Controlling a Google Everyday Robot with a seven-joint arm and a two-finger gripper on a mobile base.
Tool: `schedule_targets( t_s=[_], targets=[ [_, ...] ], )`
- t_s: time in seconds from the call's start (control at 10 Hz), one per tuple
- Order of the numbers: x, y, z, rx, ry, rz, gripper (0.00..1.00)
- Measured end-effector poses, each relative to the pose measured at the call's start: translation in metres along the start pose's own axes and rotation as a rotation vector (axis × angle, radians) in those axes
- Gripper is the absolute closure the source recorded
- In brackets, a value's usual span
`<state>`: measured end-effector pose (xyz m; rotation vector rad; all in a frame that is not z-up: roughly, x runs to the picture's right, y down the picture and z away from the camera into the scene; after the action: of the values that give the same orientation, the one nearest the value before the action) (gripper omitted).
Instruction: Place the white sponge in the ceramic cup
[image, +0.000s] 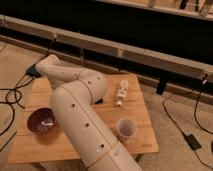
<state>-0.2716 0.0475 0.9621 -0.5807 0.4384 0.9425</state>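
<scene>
- The arm (82, 125) fills the middle of my view: it rises from the bottom edge, runs up to an elbow at the far left of the table (142, 142) and folds back toward the centre.
- The claw (98, 101) is hidden behind the arm, low over the left part of the table. I cannot tell whether it is spread, closed or holding anything.
- I cannot pick out the white sponge; the arm covers the part of the table around the claw.
- The cup (126, 128) stands upright on the table, to the right of the claw and nearer the front edge, apart from it. It is pale outside and greyish-purple inside, and I see nothing in it.
- A white bottle (121, 93) lies on its side well right of the claw and a little farther back. It has dark markings, too small for me to read.
- A dark purple bowl (41, 120) sits to the left of the arm.
- Black cables (12, 97) trail on the floor left of the table.
</scene>
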Motion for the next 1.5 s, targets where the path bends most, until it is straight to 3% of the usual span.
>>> schedule_targets(
  t_s=[0.7, 1.2, 1.3, 1.5],
  targets=[
    [-0.003, -0.002, 0.01, 0.065, 0.003, -0.009, 0.35],
    [-0.003, -0.002, 0.011, 0.065, 0.004, -0.009, 0.36],
    [-0.002, -0.005, 0.01, 0.067, -0.001, 0.002, 0.42],
    [0.009, -0.025, -0.001, 0.071, -0.004, 0.061, 0.64]
  ],
)
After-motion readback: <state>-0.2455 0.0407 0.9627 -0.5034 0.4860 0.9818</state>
